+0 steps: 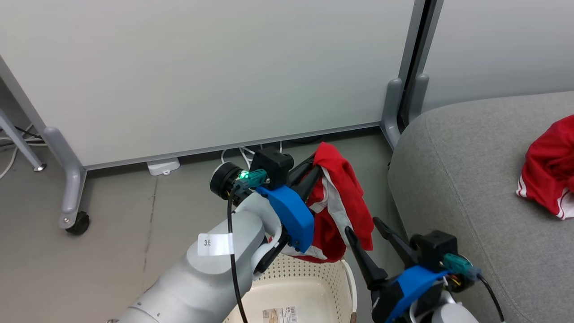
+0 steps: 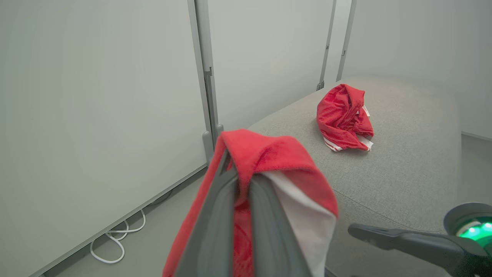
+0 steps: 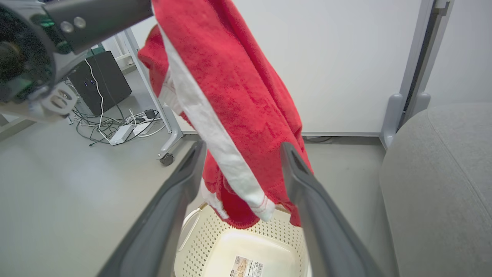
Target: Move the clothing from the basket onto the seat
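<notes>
the left gripper point(image 2: 240, 184) pinches a red white-trimmed garment point(image 1: 341, 197) hanging over the cream laundry basket point(image 1: 332, 287) at 6 o'clock in the head view. the right gripper point(image 1: 362, 225), fingers spread, sits at 5 o'clock. a second red garment point(image 1: 549, 166) lies on the grey sofa point(image 1: 457, 179) at 3 o'clock

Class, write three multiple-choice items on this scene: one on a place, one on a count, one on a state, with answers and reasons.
1. Where does the loose red garment lie? A on the floor; B on the sofa; C on a shelf.
2. How many red garments show? A one; B two; C three.
3. How is the right claw? A open; B shut on cloth; C shut, empty.
Answers: 1 B, it rests there. 2 B, the held garment hangs from the left claw above the basket. 3 A, spread wide, gripping nothing.
</notes>
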`<state>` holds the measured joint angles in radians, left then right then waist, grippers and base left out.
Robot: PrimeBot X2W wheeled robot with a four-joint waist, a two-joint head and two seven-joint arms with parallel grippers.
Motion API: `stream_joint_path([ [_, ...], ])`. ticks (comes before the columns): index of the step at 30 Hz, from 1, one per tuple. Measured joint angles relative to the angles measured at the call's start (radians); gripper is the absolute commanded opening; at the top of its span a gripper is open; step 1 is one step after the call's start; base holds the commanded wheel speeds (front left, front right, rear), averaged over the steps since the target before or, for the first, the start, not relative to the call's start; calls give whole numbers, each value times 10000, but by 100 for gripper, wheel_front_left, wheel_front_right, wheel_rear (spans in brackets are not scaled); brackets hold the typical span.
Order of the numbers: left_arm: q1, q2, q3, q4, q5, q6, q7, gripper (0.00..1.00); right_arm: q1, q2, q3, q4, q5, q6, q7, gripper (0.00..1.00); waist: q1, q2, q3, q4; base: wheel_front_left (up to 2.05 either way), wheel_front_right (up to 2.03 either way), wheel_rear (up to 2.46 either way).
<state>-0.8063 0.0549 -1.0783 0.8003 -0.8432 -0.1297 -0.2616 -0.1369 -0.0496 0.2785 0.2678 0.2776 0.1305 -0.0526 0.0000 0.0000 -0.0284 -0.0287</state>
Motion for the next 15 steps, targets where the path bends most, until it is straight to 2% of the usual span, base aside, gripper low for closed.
stream_joint_path([
  [15, -128, -29, -293, -109, -219, 0, 0, 0, -2633, 2, 1208, 3049, 633, 0, -732, 100, 1, 0, 229, 93, 0, 0, 0],
])
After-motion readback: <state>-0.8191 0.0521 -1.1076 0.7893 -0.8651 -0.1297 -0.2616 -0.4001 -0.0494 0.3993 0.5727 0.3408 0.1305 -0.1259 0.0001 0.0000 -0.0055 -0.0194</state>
